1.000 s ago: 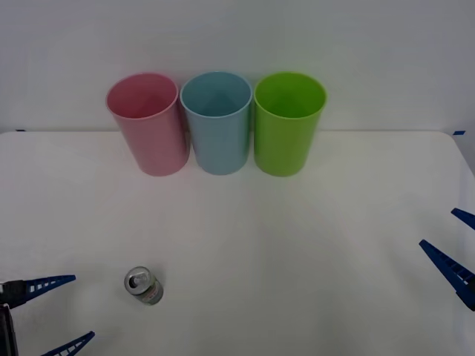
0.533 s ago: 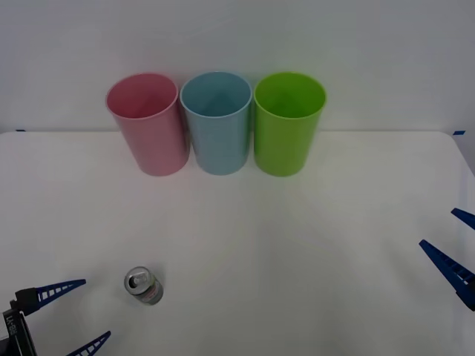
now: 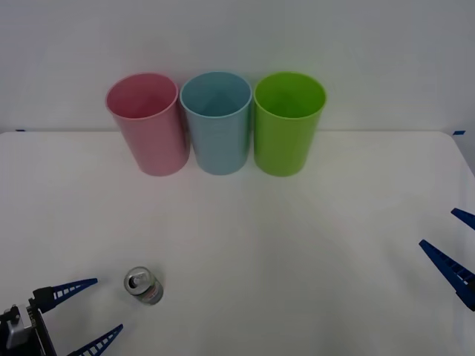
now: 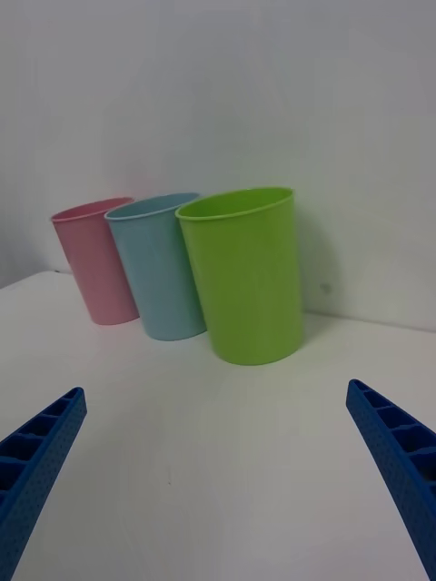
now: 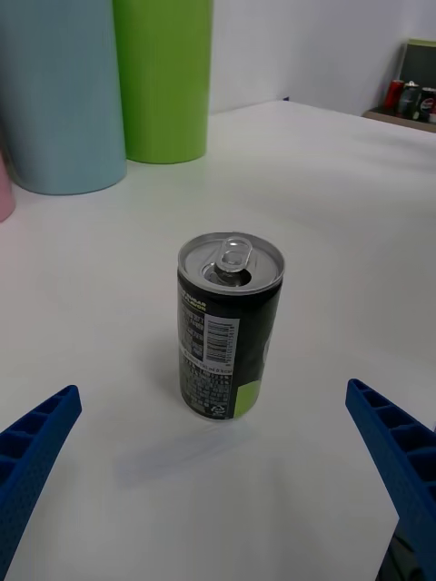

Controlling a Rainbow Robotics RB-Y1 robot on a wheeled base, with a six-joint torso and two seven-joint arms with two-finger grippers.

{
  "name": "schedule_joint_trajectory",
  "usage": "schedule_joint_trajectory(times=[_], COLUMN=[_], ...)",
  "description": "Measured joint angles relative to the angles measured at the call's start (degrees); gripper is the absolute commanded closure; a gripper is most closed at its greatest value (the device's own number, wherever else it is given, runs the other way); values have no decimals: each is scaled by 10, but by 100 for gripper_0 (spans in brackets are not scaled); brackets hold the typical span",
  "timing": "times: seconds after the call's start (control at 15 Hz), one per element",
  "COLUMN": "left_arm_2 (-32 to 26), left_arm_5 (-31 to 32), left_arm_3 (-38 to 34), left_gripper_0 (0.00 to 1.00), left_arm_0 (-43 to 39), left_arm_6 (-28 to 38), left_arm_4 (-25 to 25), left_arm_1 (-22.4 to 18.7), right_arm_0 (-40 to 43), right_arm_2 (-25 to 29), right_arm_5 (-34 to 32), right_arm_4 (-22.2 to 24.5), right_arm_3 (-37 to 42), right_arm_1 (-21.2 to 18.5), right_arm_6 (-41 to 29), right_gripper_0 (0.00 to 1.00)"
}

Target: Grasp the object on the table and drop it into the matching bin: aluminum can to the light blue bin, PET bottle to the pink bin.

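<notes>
My left gripper [image 3: 84, 315] sits wide open just beside the upright can [image 3: 143, 286], whose barcode label I can't read.

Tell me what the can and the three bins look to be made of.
Can: likely aluminium, with a bright brushed top and pull tab above a printed dark body. Pink bin, light blue bin and green bin: probably plastic, with smooth, evenly coloured, faintly glossy walls.

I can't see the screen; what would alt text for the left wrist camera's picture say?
A small dark can with a silver pull-tab top stands upright on a white table, centred ahead of the open left hand, whose blue fingers frame it without touching. Behind it stand the light blue bin and a green bin.
</notes>
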State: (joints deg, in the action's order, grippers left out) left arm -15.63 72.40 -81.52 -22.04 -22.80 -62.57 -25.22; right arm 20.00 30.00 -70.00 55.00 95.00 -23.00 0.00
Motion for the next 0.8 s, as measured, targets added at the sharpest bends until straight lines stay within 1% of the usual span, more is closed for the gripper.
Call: schedule_joint_trajectory(times=[0.4, 0.6, 0.8], left_arm_2=[1, 0, 2], left_arm_5=[-11, -18, -19], left_arm_3=[1, 3, 29], left_gripper_0=[0, 0, 0], left_arm_0=[20, 31, 54], left_arm_6=[-7, -8, -15], left_arm_4=[-41, -63, -72], left_arm_1=[45, 59, 62], right_arm_0=[0, 0, 0], right_arm_2=[0, 0, 0], right_arm_5=[0, 0, 0], right_arm_4=[0, 0, 0], right_arm_3=[0, 0, 0], right_arm_1=[0, 0, 0], right_arm_6=[0, 0, 0], right_gripper_0=[0, 0, 0])
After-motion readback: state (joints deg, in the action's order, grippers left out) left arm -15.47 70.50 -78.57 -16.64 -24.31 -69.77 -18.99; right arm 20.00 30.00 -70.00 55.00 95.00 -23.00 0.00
